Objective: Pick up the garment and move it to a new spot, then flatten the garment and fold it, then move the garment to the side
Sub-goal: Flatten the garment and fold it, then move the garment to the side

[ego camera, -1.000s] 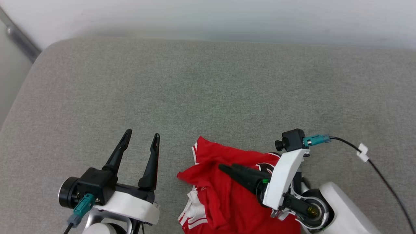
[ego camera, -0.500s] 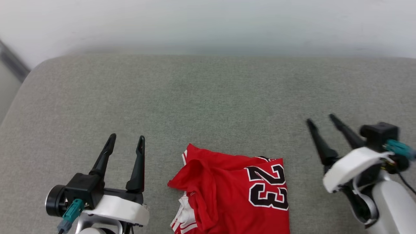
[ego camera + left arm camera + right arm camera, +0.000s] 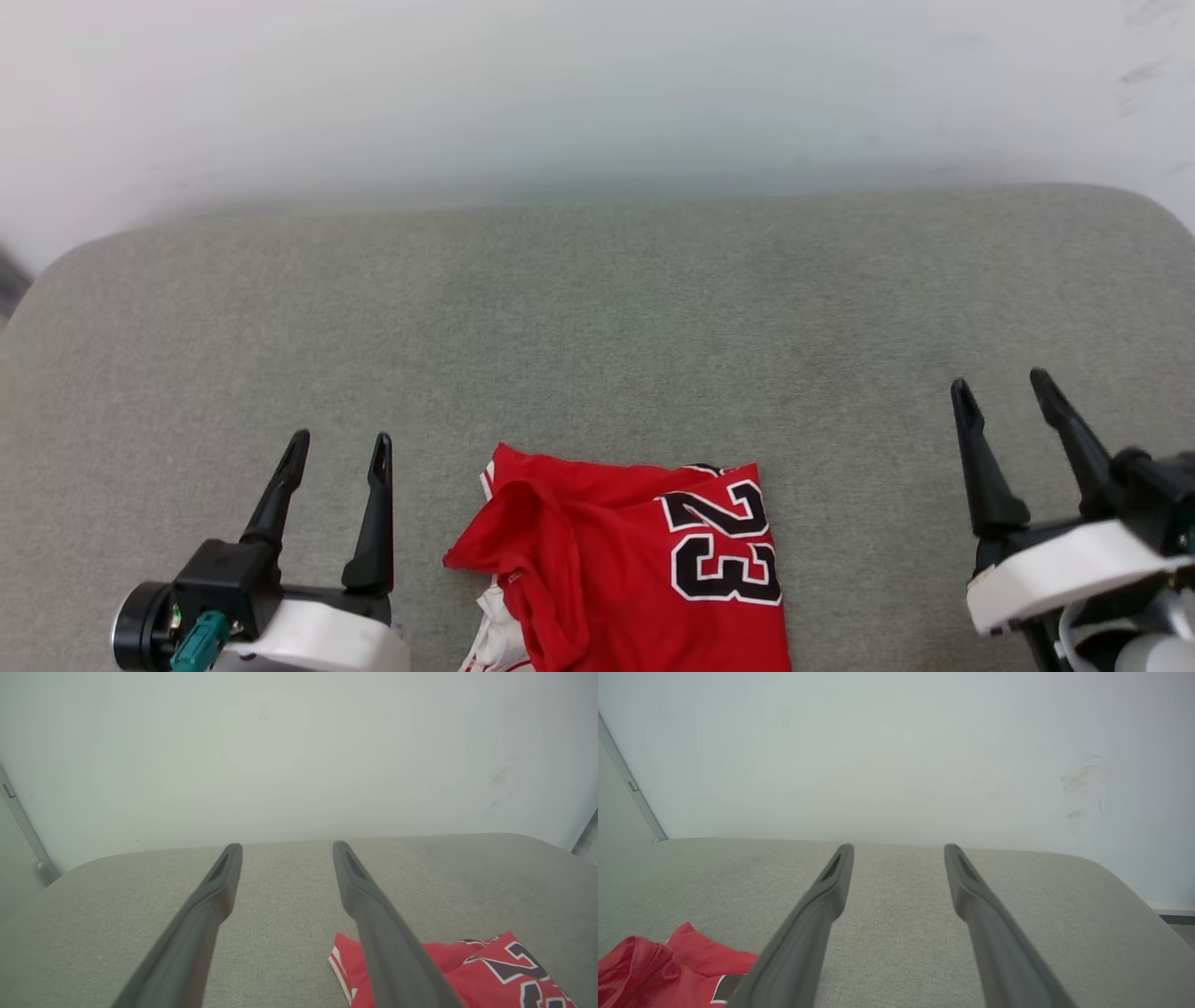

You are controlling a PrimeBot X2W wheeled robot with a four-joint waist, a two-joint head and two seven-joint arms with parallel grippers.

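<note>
The garment (image 3: 625, 569), a red jersey folded into a compact block with a black "23" on top and a bit of white sleeve at its lower left, lies at the near middle of the grey cushioned surface (image 3: 597, 317). My left gripper (image 3: 340, 448) stands open to its left, apart from it. Off to the right my right gripper (image 3: 1004, 387) is open too, well away from the cloth. The garment (image 3: 472, 970) shows at the lower right of the left wrist view beside the left gripper (image 3: 285, 845). In the right wrist view the garment (image 3: 668, 966) lies lower left of the right gripper (image 3: 896, 847).
A pale wall (image 3: 597, 84) rises right behind the cushion's far edge. The cushion's corners round off at the far left and far right. A grey rail (image 3: 630, 788) runs down the wall at the left.
My right gripper has left the garment and swung out to the right, pointing up the view. The head camera has tilted, so the whole scene sits lower. The garment lies uncovered.
</note>
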